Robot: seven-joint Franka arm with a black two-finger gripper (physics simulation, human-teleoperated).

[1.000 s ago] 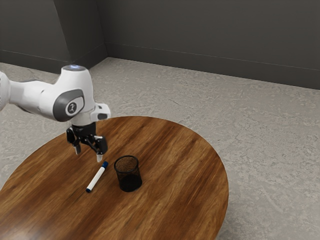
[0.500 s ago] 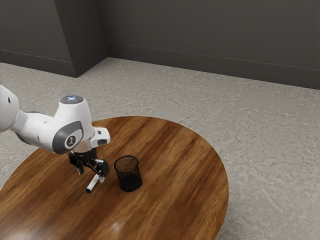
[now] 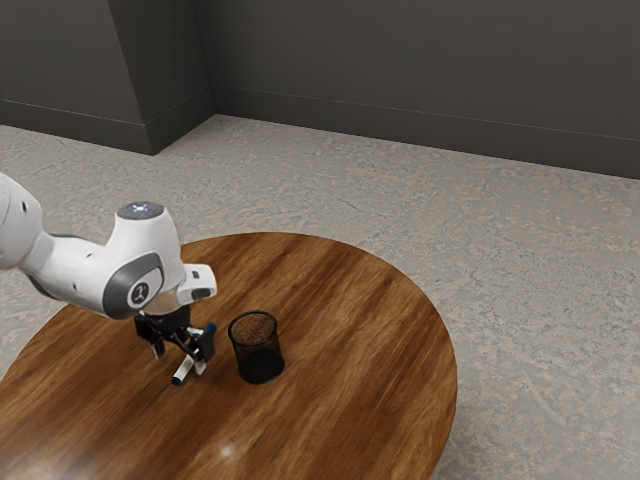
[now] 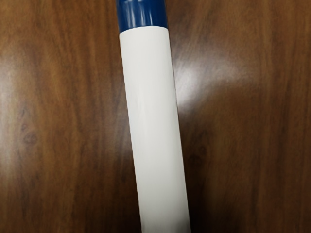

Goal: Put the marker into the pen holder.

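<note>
At the exterior view's lower left, the gripper (image 3: 180, 360), spread wide over the marker (image 4: 153, 121), should close squarely across it.

Obstacle: one pen holder (image 3: 258, 352), mesh, which stood upright just beside the tool (image 3: 180, 361), toward the exterior view's right. Passage: open room lay above its rim and over the surface (image 3: 370, 350) beyond. Mouth: uncovered, faced upward.
</note>
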